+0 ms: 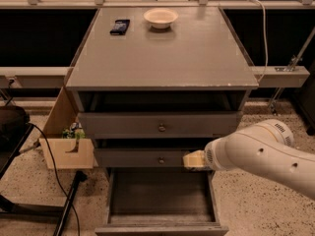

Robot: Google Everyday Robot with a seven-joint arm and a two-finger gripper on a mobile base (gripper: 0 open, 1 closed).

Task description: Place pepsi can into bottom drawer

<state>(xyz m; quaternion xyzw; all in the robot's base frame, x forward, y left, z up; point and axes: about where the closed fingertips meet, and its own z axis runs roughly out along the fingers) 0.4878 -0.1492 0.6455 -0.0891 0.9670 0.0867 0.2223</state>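
The bottom drawer [160,195] of the grey cabinet is pulled open, and its plain grey inside shows nothing in it. The pepsi can does not show in the camera view. My gripper [195,160] is the cream-coloured end of my white arm [261,156]. It hangs in front of the middle drawer [142,158], just above the right rear part of the open bottom drawer. My arm reaches in from the right and hides whatever lies behind the gripper.
On the cabinet top [187,58] stand a white bowl [160,17] and a flat dark phone-like object [120,26] at the back. The top drawer [160,124] is shut. A wooden box [66,151] and cables [49,166] lie on the floor to the left.
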